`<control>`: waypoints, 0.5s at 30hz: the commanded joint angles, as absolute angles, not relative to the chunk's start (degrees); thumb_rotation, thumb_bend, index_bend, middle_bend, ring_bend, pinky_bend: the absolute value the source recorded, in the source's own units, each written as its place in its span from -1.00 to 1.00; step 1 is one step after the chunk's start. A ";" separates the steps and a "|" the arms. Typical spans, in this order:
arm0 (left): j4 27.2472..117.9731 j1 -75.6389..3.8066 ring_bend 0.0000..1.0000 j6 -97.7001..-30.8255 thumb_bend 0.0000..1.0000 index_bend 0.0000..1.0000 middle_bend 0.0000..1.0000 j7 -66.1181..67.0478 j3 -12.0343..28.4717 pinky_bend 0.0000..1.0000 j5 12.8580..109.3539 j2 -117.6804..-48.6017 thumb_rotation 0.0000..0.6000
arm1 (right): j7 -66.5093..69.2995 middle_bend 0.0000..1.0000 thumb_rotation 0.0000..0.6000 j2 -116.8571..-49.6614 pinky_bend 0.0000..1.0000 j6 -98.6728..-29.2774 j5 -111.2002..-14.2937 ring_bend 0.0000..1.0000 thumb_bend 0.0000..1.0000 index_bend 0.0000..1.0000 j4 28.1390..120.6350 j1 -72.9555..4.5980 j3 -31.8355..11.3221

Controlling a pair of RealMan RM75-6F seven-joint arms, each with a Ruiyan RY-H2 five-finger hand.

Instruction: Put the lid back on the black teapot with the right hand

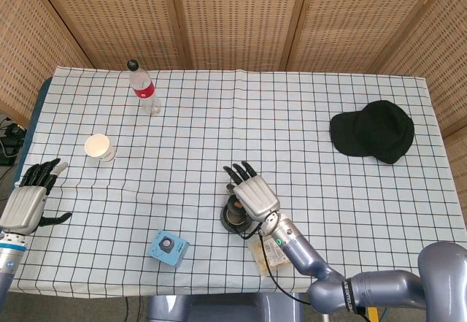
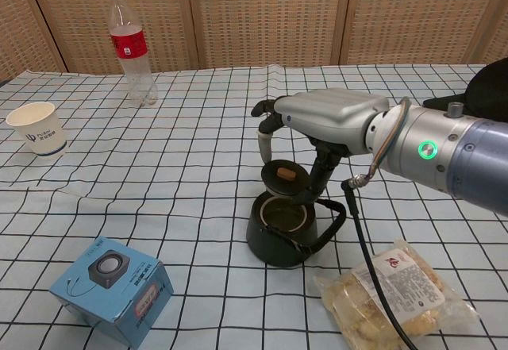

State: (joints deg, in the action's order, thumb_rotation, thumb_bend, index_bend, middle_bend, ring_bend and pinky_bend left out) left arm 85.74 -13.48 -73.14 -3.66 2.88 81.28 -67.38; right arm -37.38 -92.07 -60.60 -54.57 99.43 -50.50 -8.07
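The right hand (image 2: 317, 128) is pinching the lid (image 2: 286, 178) and hovering right over the black teapot (image 2: 284, 229). The opening is sitting directly below, maybe slightly off-center. The left hand (image 1: 29, 199) is hanging open, well apart.

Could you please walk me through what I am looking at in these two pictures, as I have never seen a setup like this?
This is a two-armed robot at a table, steered by a person; each arm ends in a mechanical hand. One picture looks down from a camera at the robot's head, the other looks forward from its chest.

The right hand holds a small dark lid just above the open black teapot, not yet seated. The left hand hangs free at the table's edge, holding nothing.

On the checked tablecloth also lie a water bottle, a paper cup, a small blue box, a packet of snacks and a black cap.
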 commanded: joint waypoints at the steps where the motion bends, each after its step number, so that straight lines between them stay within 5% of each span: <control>1: 85.54 -13.57 -1.00 -72.95 -0.89 -1.00 -1.00 -3.65 2.98 -1.00 81.03 -67.45 1.00 | -37.26 -0.76 1.00 -92.94 -1.00 -60.39 -54.62 -1.00 -0.23 0.01 98.97 -50.61 -7.98; 15: 85.68 -13.59 -1.00 -72.80 -0.89 -1.00 -1.00 -3.95 2.93 -1.00 80.90 -67.24 1.00 | -38.01 -0.76 1.00 -95.95 -1.00 -59.90 -54.27 -1.00 -0.23 0.01 96.97 -51.13 -7.71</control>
State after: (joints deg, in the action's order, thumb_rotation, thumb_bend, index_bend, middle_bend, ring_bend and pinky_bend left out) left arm 85.68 -13.60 -72.79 -3.94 2.92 80.90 -67.24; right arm -37.97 -95.92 -59.87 -54.28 97.01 -51.13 -7.72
